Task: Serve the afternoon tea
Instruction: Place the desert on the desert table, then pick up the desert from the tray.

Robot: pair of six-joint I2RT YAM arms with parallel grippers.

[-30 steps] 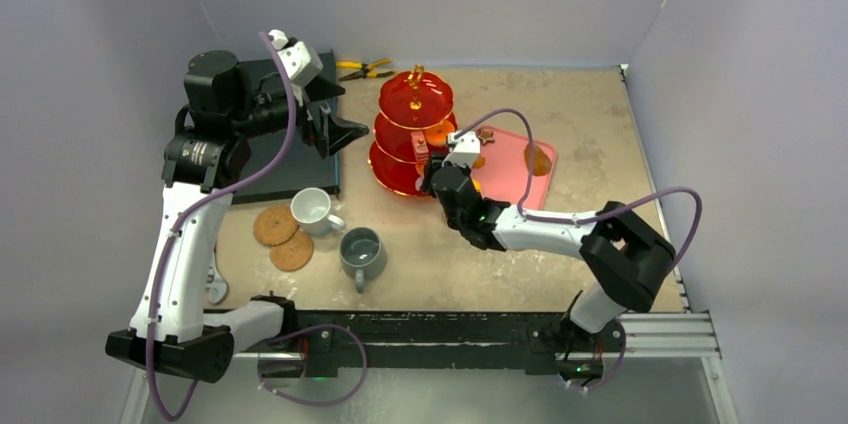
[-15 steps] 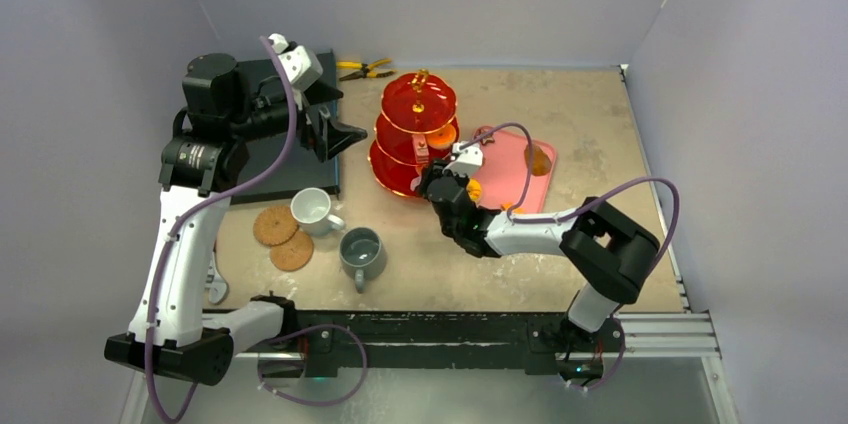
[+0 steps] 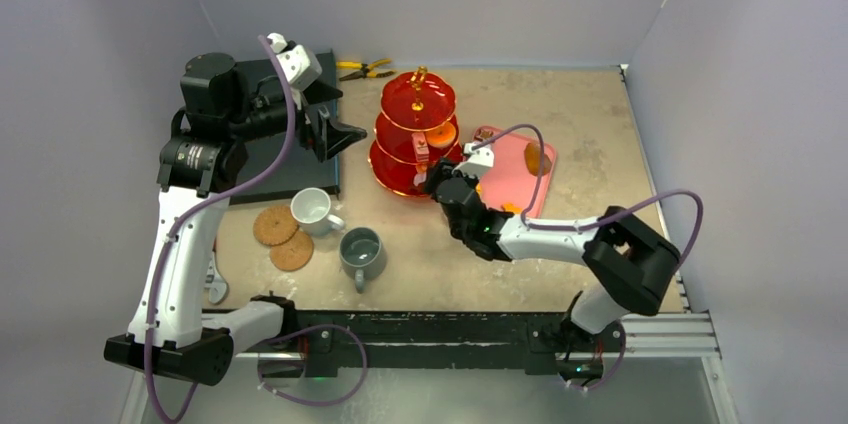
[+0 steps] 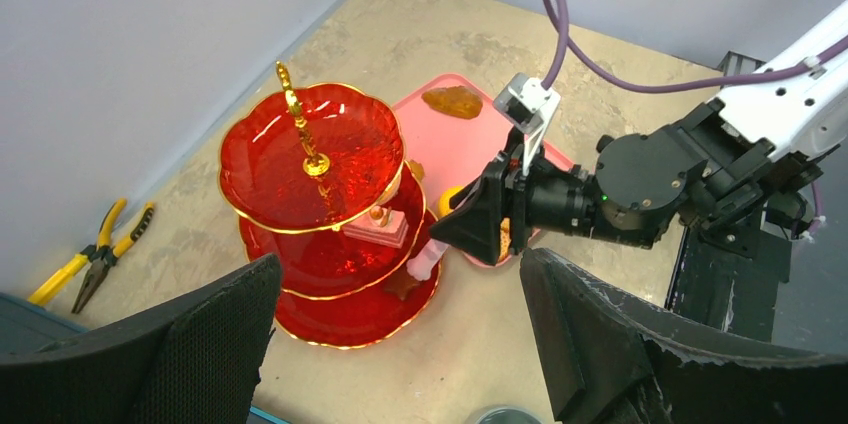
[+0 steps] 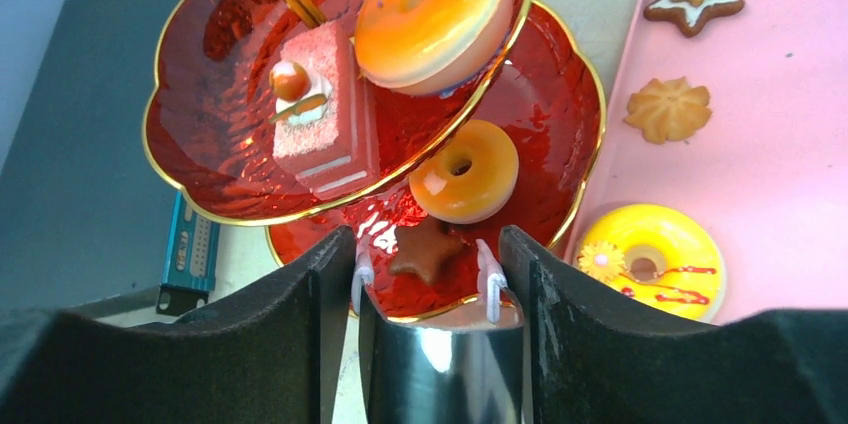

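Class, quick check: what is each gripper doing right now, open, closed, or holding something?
Left gripper: open, holding nothing, raised above the table.
Right gripper: holding a pair of tongs at the edge of the red stand, over a small brown star biscuit, not gripping it.

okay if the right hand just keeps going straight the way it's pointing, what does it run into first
Most likely the bottom tier of the red stand, right at the small brown star biscuit lying between its fingertips' line. Depth is hard to judge, so contact with the rim may come first.
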